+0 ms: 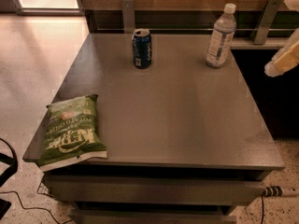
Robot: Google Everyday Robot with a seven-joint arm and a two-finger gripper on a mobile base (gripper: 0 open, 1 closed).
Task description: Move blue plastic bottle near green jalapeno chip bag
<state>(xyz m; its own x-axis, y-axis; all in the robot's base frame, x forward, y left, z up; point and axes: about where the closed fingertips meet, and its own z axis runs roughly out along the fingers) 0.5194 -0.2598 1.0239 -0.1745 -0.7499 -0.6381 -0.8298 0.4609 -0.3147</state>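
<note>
My pale cream gripper (281,60) hangs beyond the right edge of the smooth grey table (177,120); it is open. Near it the tall clear plastic bottle (220,35) stands upright, far right. The flat crinkly green chip bag (71,130) lies at the near left corner, well apart from the bottle. A dark blue cylindrical can (141,49) stands at the far middle.

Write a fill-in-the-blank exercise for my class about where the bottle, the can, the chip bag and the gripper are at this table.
1. The blue plastic bottle stands ____ at the back right corner of the table.
2. The green jalapeno chip bag lies flat at the front ____ corner.
3. The blue soda can stands nearer the ____ than the chip bag.
4. The gripper hovers beyond the table's ____ edge.

Missing words: upright; left; bottle; right
</note>
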